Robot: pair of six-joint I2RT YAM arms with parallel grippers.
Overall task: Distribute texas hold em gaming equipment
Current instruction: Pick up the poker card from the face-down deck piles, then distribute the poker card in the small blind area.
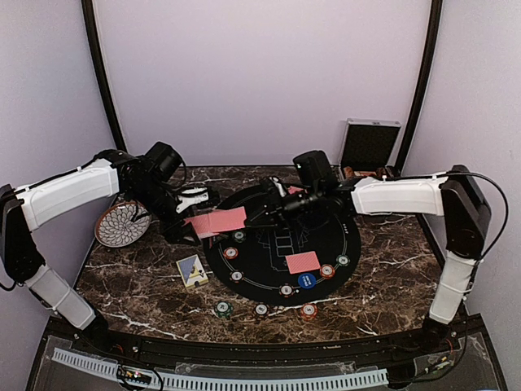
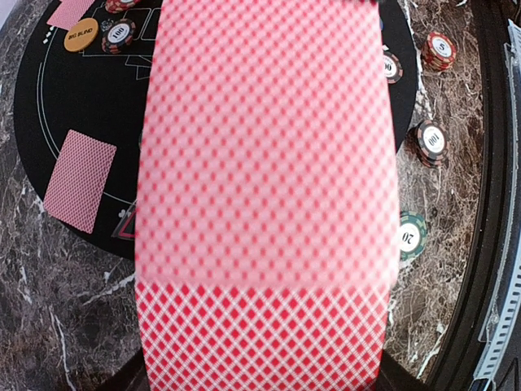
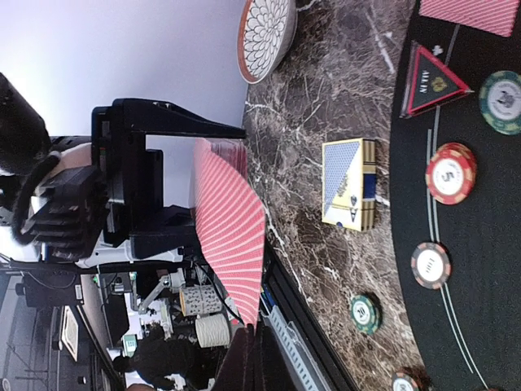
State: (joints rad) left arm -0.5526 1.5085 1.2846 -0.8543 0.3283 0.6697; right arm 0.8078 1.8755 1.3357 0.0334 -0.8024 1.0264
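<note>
Jaws of my left gripper point(image 1: 192, 218) are closed on a sheaf of red-backed cards point(image 2: 269, 187), held flat above the left edge of the black mat point(image 1: 269, 265); my right gripper point(image 1: 275, 205) pinches the far end of a card sliding out of the sheaf. One dealt card point(image 1: 303, 262) lies face down on the mat's near right, with poker chips point(image 1: 230, 252) spaced along the near rim. Step in hand, as I judge: dealing cards to the seats. Next move likely calls for peeling that card fully off the sheaf without dragging its neighbours, then setting it at an unfilled seat
</note>
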